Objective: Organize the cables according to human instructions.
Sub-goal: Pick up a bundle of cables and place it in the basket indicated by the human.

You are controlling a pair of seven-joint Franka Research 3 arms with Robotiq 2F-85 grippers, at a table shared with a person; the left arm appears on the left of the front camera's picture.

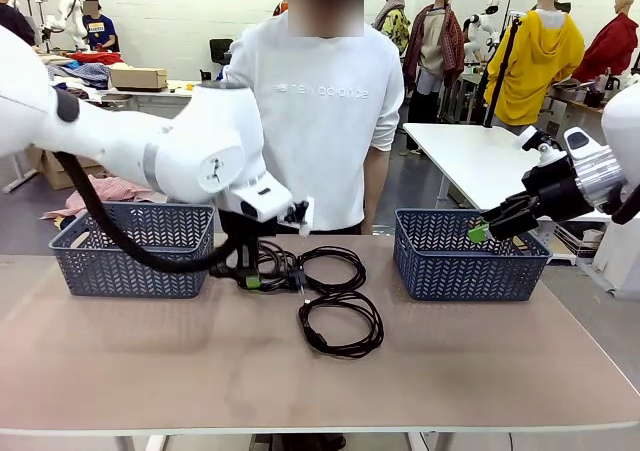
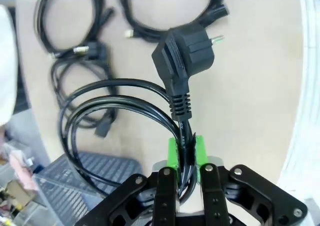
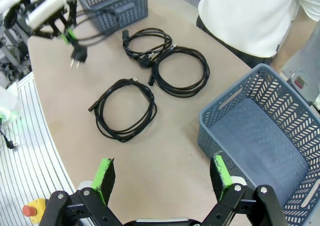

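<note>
The room is a wide workshop with a white back wall, a grey floor and a white table (image 1: 480, 156) off at 2 o'clock. The worktop (image 1: 200, 381) is a tan sheet (a dull, even finish). The person (image 1: 320, 121) in a white sweatshirt stands at its 12 o'clock side. Two blue-grey mesh baskets sit on it, the left basket (image 1: 130, 266) at 10 o'clock and the right basket (image 1: 460, 271) at 2 o'clock. Between them lie the cables (image 1: 340, 298), three flat coils near the centre. The right hand (image 3: 162, 168) hangs wide open, holding nothing, near the right basket's rim. The left hand (image 2: 186, 153) is clamped on a fourth cord (image 2: 183, 128) just under its plug (image 2: 185, 50). In the left wrist view the plug's long axis runs 6 to 12 o'clock, with the pins pointing to 3 o'clock and the loops sweeping out toward 8 o'clock.
</note>
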